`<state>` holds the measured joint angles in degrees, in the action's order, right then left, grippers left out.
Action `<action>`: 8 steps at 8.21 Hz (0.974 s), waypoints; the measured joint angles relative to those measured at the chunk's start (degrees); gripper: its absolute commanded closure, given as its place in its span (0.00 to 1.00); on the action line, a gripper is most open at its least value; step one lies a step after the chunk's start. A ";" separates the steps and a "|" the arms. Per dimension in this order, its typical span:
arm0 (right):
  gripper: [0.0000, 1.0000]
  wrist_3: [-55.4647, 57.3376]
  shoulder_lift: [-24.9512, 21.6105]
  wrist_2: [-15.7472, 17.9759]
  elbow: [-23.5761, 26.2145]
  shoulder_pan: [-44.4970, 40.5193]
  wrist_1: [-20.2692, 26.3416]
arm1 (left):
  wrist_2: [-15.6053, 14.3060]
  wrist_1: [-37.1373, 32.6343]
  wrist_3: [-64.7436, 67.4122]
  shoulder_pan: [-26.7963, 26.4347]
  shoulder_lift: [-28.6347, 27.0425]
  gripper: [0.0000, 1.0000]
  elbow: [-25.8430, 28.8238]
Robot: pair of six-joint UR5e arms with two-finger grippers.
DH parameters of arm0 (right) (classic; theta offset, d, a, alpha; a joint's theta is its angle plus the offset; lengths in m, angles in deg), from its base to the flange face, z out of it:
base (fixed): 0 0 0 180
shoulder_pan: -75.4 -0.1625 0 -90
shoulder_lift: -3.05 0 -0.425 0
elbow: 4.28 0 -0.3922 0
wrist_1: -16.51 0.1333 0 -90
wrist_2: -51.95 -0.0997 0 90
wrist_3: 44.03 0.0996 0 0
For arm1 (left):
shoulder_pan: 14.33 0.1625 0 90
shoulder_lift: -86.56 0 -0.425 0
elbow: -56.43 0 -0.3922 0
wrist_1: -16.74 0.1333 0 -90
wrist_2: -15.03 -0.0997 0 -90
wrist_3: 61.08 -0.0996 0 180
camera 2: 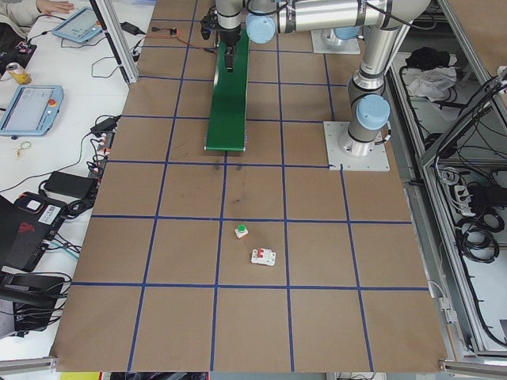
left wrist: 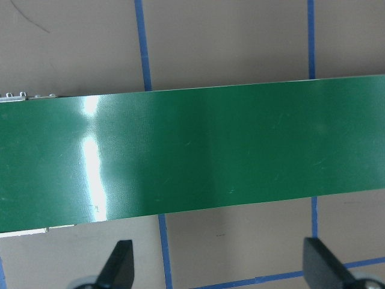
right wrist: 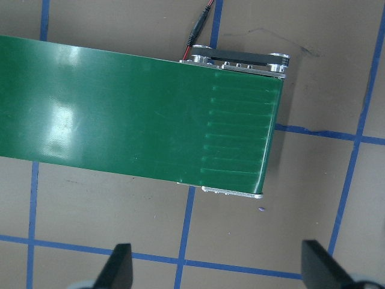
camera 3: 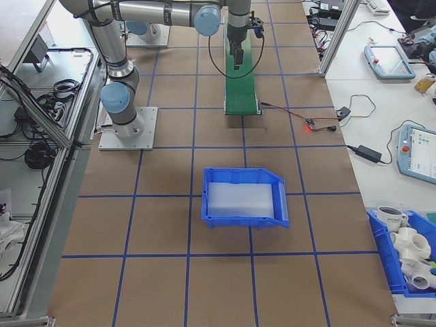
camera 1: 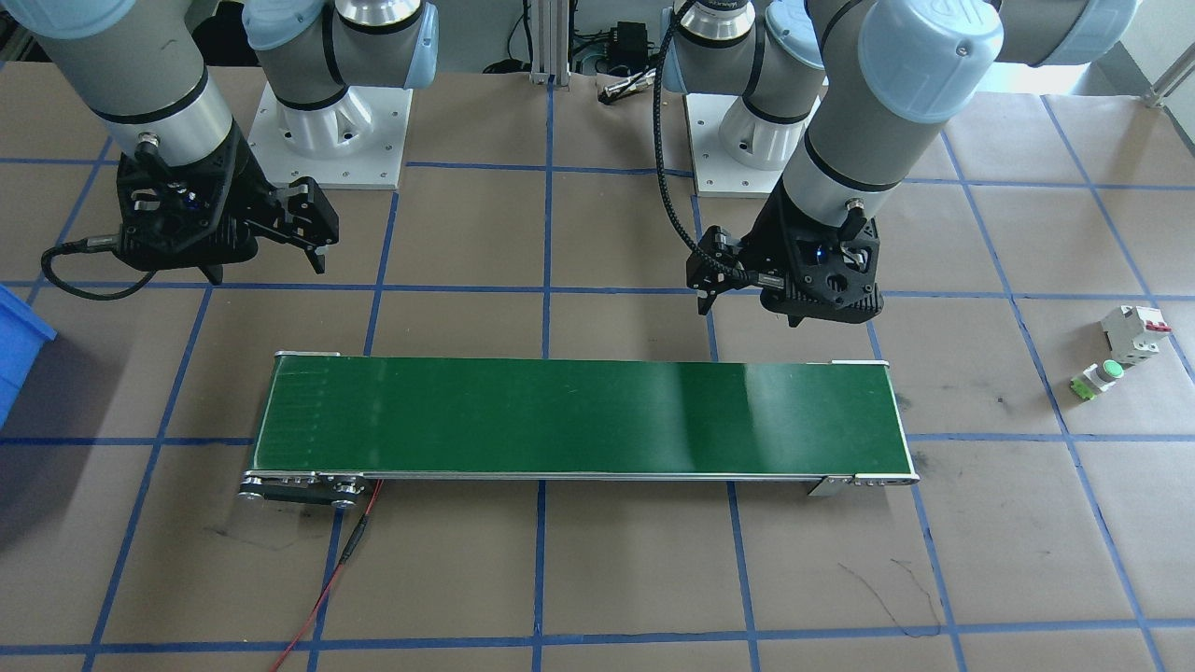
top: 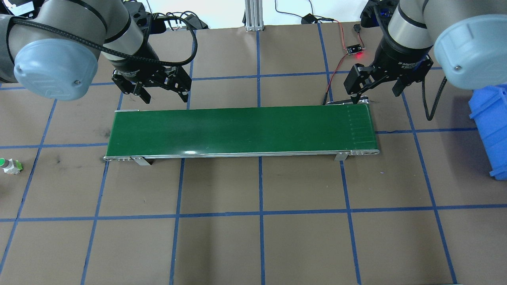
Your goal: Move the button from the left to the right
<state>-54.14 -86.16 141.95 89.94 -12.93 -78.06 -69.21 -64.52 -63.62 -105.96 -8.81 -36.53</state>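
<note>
We see the button (camera 1: pixel 1099 378) lying at three o'clock from the conveyor belt (camera 1: pixel 579 415), beside a breaker (camera 1: pixel 1135 334). Left gripper (top: pixel 162 88) and right gripper (top: pixel 376 85) hover spread, empty. No writing is legible.

Open brown table (top: pixel 257 245) surrounds the button (camera 1: pixel 1100 377) on most sides; only the breaker (camera 1: pixel 1134 335) stands just beside it. The belt (top: pixel 241 130) lies well apart, both grippers' (top: pixel 163 88) (top: pixel 374 83) fingers spread above its edge.
</note>
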 measured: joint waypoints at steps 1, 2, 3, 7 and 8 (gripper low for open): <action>0.00 0.00 0.00 0.00 0.00 0.00 0.00 | 0.69 -0.03 -0.06 0.14 0.00 0.00 0.03; 0.00 0.00 0.00 0.04 0.00 0.00 0.00 | 0.80 -0.07 -0.24 0.32 0.08 0.00 0.04; 0.00 0.00 0.00 0.07 0.00 0.00 0.04 | 0.71 -0.10 -0.54 0.97 0.13 0.00 0.05; 0.00 0.00 0.01 0.07 0.00 0.00 0.05 | 0.43 -0.18 -22.81 13.33 0.09 0.00 -0.29; 0.00 0.00 0.04 0.07 0.00 0.00 0.02 | 0.27 -0.19 -33.02 18.61 -0.04 0.00 -0.49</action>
<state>-54.14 -86.12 142.02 89.94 -12.94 -78.04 -68.93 -64.71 -96.63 -87.35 -8.84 -37.01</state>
